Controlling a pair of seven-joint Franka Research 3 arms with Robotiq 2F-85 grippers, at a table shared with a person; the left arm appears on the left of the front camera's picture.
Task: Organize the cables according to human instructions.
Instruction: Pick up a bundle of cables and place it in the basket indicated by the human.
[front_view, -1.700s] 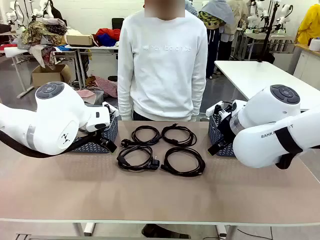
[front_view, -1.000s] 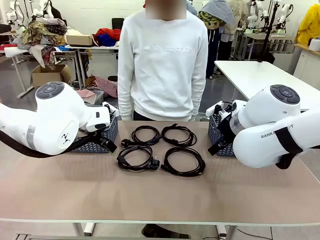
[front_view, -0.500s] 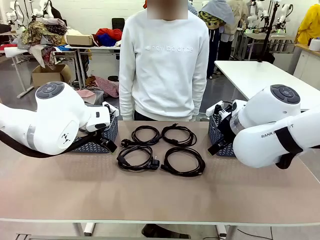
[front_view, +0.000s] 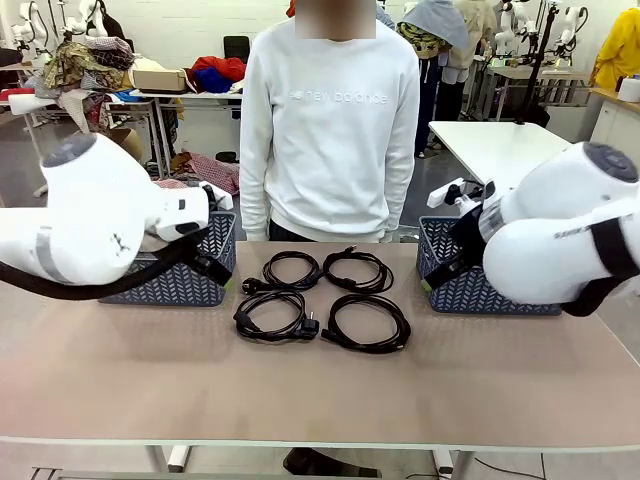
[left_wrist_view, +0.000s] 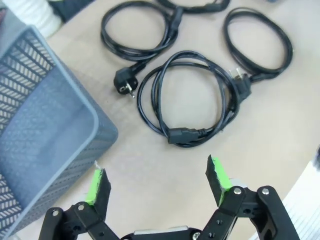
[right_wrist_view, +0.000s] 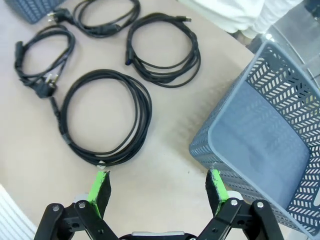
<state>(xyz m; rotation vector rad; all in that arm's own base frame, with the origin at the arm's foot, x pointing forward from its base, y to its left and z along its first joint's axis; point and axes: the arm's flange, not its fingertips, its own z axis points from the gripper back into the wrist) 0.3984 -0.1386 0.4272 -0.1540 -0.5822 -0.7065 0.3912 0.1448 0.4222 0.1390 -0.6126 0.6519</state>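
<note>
So that each can be picked singly, 4 cables (right_wrist_view: 142, 115) lie as separate coils mid-counter (front_view: 320, 390); baskets (front_view: 185, 285) flank at 9 and 3 o'clock; left gripper (left_wrist_view: 157, 180), right gripper (right_wrist_view: 157, 182) gape, empty.

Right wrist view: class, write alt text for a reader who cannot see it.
Four coiled thin black power cords lie on a tan tabletop beyond the open right gripper; a grey perforated plastic basket stands beside them.

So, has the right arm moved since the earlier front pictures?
Yes. The right arm has drawn up and toward the picture's right, uncovering much more of the grey basket behind it, which has stayed put.
</note>
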